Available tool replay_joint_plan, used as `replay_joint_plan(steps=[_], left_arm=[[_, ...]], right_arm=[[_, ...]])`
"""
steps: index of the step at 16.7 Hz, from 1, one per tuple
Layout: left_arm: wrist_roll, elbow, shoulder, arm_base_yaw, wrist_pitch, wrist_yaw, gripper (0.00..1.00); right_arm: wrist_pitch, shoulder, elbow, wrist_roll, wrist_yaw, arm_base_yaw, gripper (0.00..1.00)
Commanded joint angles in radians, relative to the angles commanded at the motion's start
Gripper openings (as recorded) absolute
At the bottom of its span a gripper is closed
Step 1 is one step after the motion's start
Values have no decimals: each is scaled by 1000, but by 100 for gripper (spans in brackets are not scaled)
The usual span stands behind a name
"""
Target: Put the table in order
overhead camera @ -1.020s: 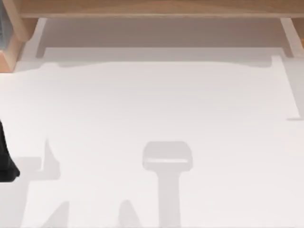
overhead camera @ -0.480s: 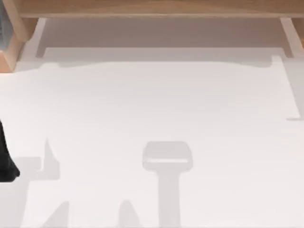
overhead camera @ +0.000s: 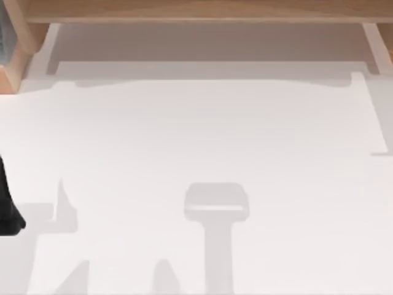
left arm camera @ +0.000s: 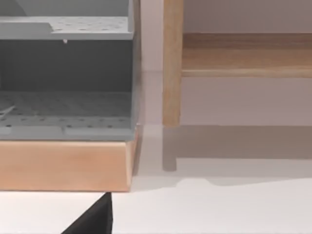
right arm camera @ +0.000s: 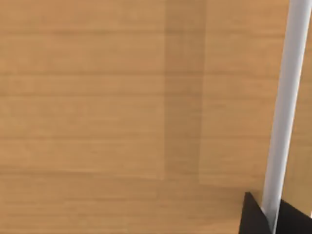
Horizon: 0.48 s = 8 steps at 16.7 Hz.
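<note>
- Surface [overhead camera: 202, 135]: plain white tabletop across most of the top view, bare of loose items; soft grey shadows lie on its near part.
- Wooden frame [overhead camera: 196, 9]: light-brown rail along the far edge of the surface, with a post down the far-left corner. The left wrist view shows the same wood as an upright post [left arm camera: 172, 63] and a low wooden ledge [left arm camera: 63, 165].
- Grey rack [left arm camera: 66, 73]: perforated grey shelves sitting on that ledge, beside the post, at the far-left corner.
- Wood panel [right arm camera: 122, 112] with a white bar [right arm camera: 285, 107] crossing it, seen from the right wrist view; the dark corner at the frame's edge is the right gripper's fingers.
- Left arm [overhead camera: 7, 206]: dark shape at the left edge of the surface. I cannot tell whether its end effector is released or clenched.
- Change: none. Against the two earlier top views, the arm, shadows and frame sit exactly as before.
- Judgement: even with nothing loose on the surface and no motion, the tidying looks still under way; the right gripper's fingers are at the white bar.
</note>
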Motion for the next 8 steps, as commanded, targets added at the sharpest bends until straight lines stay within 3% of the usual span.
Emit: replay_joint_plan(steps=[8], left_arm=[[0,0,0,0,0,0,100]], right_arm=[[-101,61,153,0,82,82,0]])
